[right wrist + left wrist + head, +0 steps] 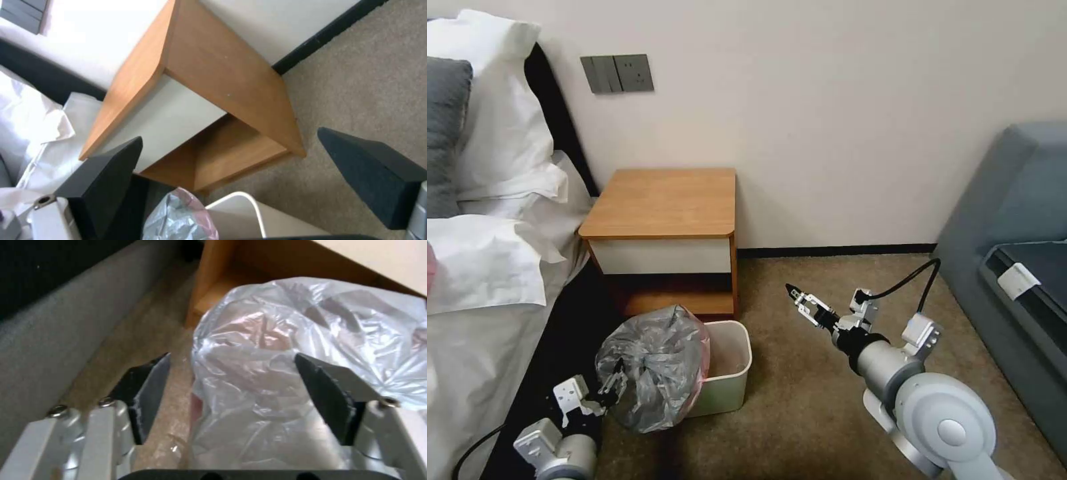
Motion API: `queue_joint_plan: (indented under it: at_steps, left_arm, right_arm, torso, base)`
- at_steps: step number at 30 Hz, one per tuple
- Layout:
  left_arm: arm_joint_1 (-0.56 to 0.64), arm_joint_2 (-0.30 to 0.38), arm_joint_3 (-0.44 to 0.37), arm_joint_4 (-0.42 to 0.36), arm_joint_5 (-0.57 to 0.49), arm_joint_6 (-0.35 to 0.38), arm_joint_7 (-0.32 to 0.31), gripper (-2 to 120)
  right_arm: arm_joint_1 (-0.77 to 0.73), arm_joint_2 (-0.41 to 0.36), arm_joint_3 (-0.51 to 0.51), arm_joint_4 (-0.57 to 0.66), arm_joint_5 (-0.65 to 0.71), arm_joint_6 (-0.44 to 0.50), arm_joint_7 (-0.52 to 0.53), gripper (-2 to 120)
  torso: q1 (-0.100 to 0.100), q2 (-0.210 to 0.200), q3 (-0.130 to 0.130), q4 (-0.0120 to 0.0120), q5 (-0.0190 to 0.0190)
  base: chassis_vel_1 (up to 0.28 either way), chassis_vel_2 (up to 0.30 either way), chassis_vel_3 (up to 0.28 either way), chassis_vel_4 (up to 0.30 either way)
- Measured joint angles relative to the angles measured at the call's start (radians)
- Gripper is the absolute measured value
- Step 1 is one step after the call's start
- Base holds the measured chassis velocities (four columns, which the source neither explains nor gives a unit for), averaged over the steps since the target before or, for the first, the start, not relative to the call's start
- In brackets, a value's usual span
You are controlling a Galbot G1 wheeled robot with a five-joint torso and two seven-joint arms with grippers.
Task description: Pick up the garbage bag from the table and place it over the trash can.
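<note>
I see left gripper [231, 373] released, fingers wide apart, garbage bag [654, 367] bunched directly ahead of it, covering only near end of trash can [730, 363]. Risk: unheld bag slides off rim. Right gripper [231, 173] spread, well apart

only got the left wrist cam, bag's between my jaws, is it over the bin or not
Observer: Partly. In the head view the garbage bag sits bunched over the left end of the trash can; the right part of the opening is uncovered.
Operator: where's the can relative to the table
Observer: On the carpet just in front of the table, lower than its top.
Operator: and the other arm
Observer: The right gripper hangs over the carpet to the right of the trash can, jaws open, touching nothing.
</note>
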Motion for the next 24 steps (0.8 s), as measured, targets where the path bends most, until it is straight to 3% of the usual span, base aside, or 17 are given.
queue_joint_plan:
  at_steps: [24]
  left_arm:
    - [-0.034, -0.001, 0.058, -0.005, 0.071, 0.018, 0.007, 77]
  right_arm:
    - [-0.004, 0.008, -0.021, -0.002, -0.030, 0.008, -0.003, 100]
  torso:
    - [0.000, 0.000, 0.000, 0.0000, 0.0000]
  base:
    - [0.000, 0.000, 0.000, 0.000]
